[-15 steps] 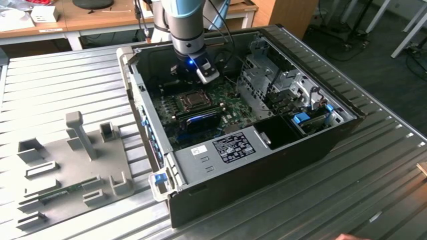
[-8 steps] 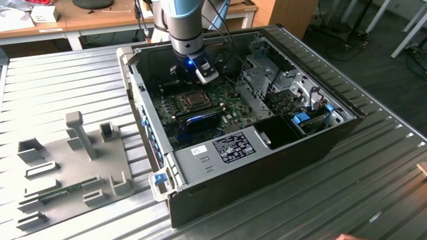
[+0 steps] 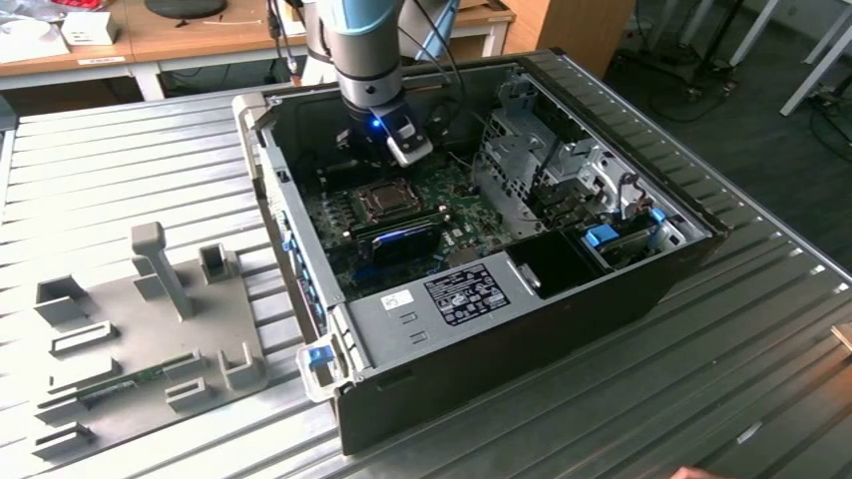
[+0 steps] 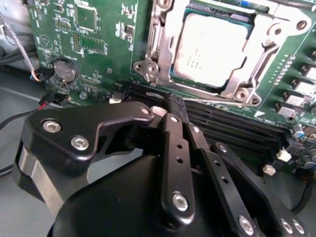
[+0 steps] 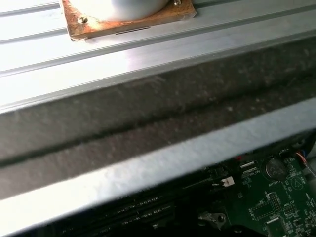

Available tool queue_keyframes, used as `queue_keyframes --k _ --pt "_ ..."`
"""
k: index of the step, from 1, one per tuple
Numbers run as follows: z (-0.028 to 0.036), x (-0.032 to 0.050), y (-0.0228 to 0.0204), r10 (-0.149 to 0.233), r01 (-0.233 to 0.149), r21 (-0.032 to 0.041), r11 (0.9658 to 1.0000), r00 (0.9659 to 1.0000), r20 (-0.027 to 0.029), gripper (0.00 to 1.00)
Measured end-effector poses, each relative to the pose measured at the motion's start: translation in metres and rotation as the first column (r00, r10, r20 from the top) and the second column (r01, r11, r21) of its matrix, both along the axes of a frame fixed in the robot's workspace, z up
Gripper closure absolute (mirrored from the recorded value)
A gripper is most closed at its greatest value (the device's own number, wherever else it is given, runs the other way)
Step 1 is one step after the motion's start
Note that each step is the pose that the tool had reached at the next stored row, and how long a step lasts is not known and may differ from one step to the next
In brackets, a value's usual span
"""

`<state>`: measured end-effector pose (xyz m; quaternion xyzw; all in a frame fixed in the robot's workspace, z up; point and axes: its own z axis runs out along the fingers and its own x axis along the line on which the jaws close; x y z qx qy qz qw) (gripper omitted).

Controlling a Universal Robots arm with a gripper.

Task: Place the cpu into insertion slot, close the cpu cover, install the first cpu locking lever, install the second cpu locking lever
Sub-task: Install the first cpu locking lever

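Note:
The cpu (image 4: 211, 47), a silvery-tan square chip, lies seated in the insertion slot (image 4: 149, 67) on the green board. The cpu cover (image 4: 243, 83), a silvery metal frame, lies flat around the chip's top. My gripper (image 4: 173, 102) hangs just off the socket's edge, over the long black memory slots (image 4: 232, 121). Its black fingers (image 4: 176, 148) are shut together with nothing between them. In the exterior view the gripper (image 3: 407, 152) hovers inside the open computer case, just behind the insertion slot (image 3: 387, 201). How the locking levers stand I cannot tell.
The open case (image 3: 533, 329) stands on a ribbed aluminium table (image 3: 120, 160); its wall (image 5: 148, 123) is close by in the first wrist view. A metal drive cage (image 3: 533, 150) rises on the exterior view's right of the socket. A grey fixture plate (image 3: 134, 329) lies at the left.

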<state>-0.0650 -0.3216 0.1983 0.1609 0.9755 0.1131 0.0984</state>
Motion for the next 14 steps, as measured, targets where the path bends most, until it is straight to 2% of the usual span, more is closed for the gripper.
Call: queue_keyframes --k 4,6,14 --pt "-0.0001 -0.0004 0.0007 0.0 0.0 0.0002 1.0 1.0 0.0027 0.89" --pt "0.0 -0.0004 0.0007 0.0 0.0 0.0001 1.0 1.0 0.0068 0.89" --pt "-0.0009 -0.001 0.0007 0.0 0.0 0.0 1.0 0.999 0.0443 0.89"
